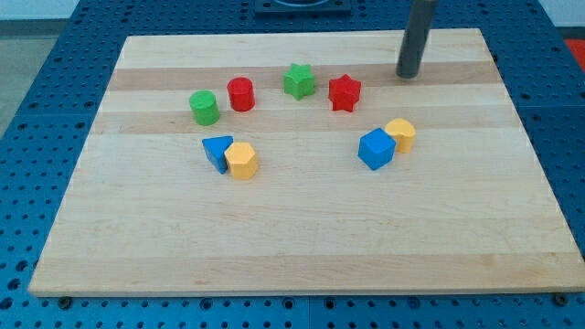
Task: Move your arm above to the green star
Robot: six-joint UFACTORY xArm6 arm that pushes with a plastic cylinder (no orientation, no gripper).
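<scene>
The green star [298, 80] lies on the wooden board near the view's top centre. My tip [407, 75] stands on the board at the view's upper right, well to the right of the green star. The red star [345, 92] lies between them, just right of the green star. My tip touches no block.
A red cylinder [240, 94] and a green cylinder [204, 107] lie left of the green star. A blue triangle [217, 151] touches a yellow block [242, 160] at lower left. A blue cube [376, 148] touches a yellow block [400, 134] at right. The board's top edge [302, 37] is close behind.
</scene>
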